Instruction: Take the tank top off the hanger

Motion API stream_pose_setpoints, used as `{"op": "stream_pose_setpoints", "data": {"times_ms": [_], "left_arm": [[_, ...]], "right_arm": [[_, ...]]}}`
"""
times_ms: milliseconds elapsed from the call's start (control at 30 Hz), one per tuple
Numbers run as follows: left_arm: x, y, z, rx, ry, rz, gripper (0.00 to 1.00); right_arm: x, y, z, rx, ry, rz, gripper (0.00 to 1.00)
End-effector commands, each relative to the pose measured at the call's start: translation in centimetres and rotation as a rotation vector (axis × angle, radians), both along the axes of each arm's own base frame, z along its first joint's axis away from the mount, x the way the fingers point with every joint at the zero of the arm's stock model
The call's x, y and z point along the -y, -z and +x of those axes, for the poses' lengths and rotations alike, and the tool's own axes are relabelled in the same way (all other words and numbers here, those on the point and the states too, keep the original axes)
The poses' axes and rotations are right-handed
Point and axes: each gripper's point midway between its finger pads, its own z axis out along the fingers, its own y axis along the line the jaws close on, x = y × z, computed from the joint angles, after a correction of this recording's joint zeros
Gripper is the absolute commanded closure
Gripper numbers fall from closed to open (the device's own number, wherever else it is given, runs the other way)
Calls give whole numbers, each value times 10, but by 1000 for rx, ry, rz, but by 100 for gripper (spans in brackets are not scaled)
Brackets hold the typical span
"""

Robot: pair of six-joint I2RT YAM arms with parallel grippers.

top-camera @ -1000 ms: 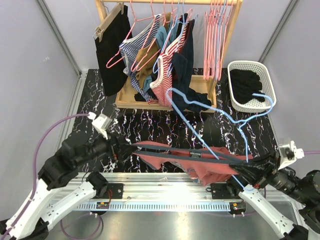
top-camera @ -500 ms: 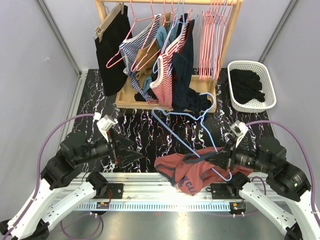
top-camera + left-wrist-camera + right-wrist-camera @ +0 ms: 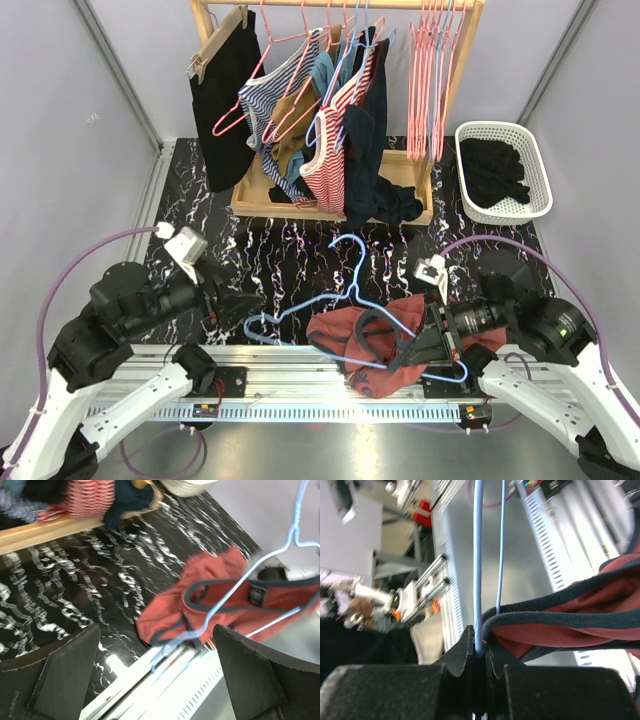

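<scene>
With right tool clamped on hanger wire where tank top strap is looped and left tool wide open, empty, garment could be dragged along.

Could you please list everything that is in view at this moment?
tank top: one, red with dark trim, crumpled at the table's near edge
hanger: one, light blue wire, threaded through the tank top
clothes rack: one, wooden, far side
garments: several, striped, black, navy, hanging on the rack
pink hangers: several, bare, rack's right end
basket: one, white, far right, holding black clothes
table: one, black marbled
left tool: open, empty, beside the hanger
right tool: shut on the hanger
</scene>
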Motion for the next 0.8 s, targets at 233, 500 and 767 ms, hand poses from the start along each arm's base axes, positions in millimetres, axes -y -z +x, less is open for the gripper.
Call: {"op": "stream_pose_setpoints", "data": {"times_ms": [233,500,767], "left_arm": [[57,18,-105,-184,860,-45,1],[46,40,-142,-349,990,11,22],[43,81,-143,-476,941,147,100]], "right_arm": [[-3,-21,-31,-15,-240,42,100],[-5,-29,-20,53,-201,9,100],[-7,-34,-13,79,-187,-13,100]]}}
